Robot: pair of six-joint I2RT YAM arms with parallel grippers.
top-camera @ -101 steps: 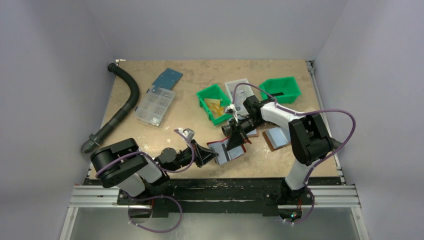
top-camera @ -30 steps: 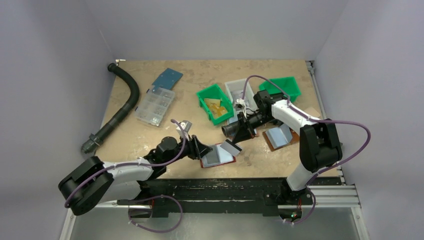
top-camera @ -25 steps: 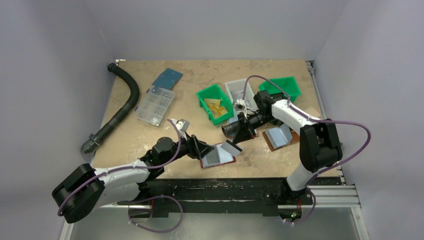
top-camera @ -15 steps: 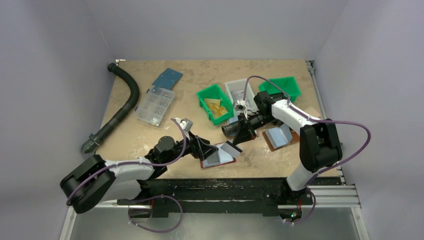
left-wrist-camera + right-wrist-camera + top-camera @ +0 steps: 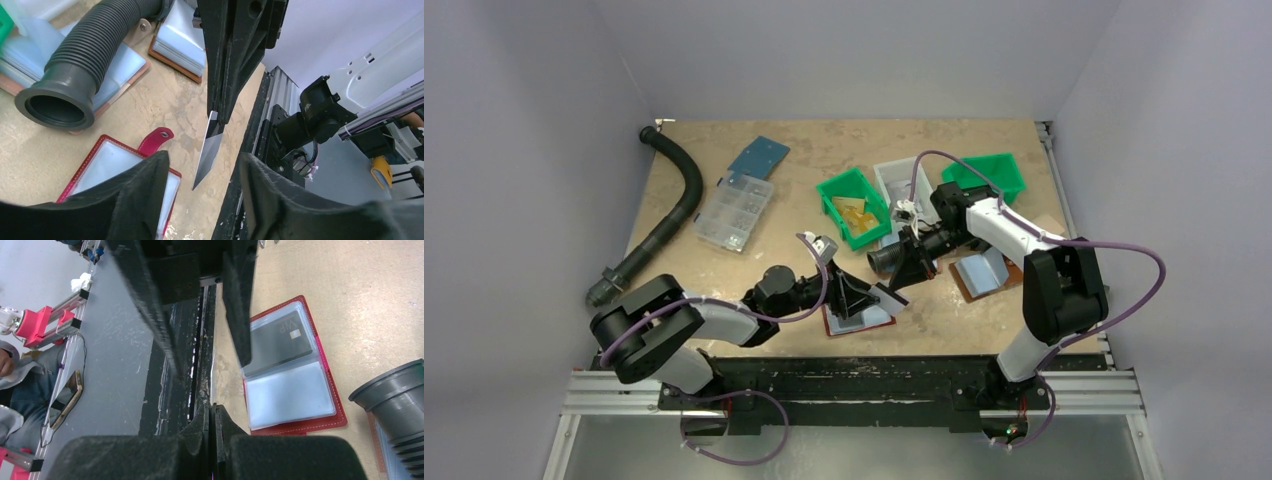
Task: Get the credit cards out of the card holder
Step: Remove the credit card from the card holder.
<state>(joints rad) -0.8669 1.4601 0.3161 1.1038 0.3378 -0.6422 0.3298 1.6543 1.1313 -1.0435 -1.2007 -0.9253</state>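
The dark red card holder lies open near the table's front edge, its red tab pointing right. One pocket holds a dark card; the pocket beside it looks pale and empty. My right gripper is shut on a grey credit card, which hangs tilted just above the holder's right side. In the left wrist view that card points down between my left fingers. My left gripper hovers over the holder, open, with a finger on either side of the card's lower end and a gap to it on each side.
A short black corrugated hose piece lies on brown folders right of the holder. Behind stand two green bins, a clear parts box, a blue plate and a long black hose.
My left gripper has slid right from the holder's left edge to above it, around the hanging card, its jaws widening then narrowing somewhat. The right gripper has kept still with the card.
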